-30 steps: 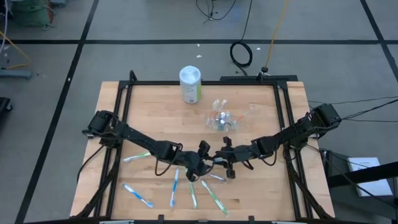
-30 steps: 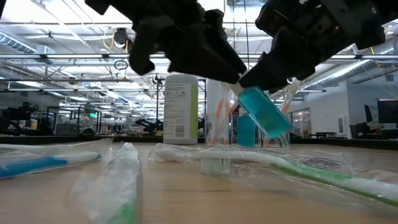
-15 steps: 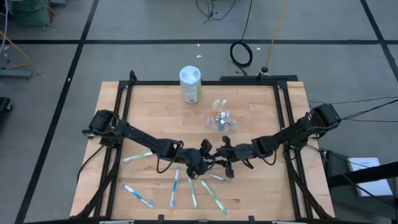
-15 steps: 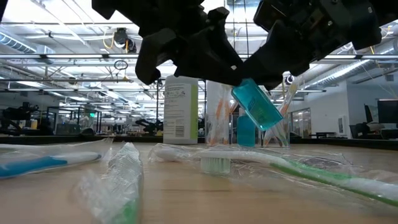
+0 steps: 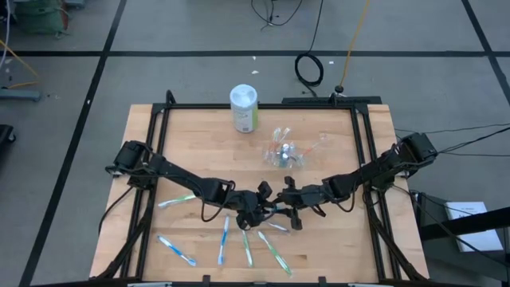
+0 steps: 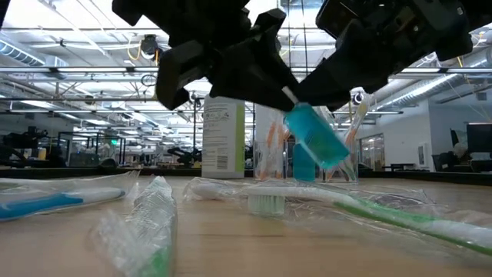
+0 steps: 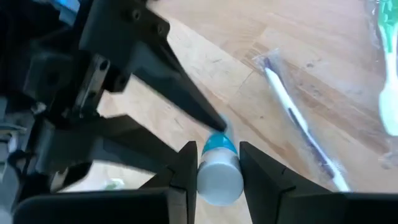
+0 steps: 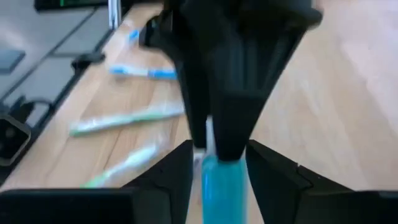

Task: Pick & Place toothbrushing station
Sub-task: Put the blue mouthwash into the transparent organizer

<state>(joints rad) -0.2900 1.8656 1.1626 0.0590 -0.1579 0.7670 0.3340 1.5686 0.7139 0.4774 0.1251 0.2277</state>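
You are passing a small teal plastic toothpaste tube [image 6: 317, 137] between arms, above the table, short of the clear plastic cup [image 5: 284, 151]. The left end effector [image 7: 217, 177] is clamping its white cap; the right end effector [image 8: 217, 163] is flanking its tail, contact unclear.

Teal toothpaste tube [image 6: 317, 137], white-lidded green-labelled canister [image 5: 244, 108], blue and green toothbrushes [image 5: 224, 239]
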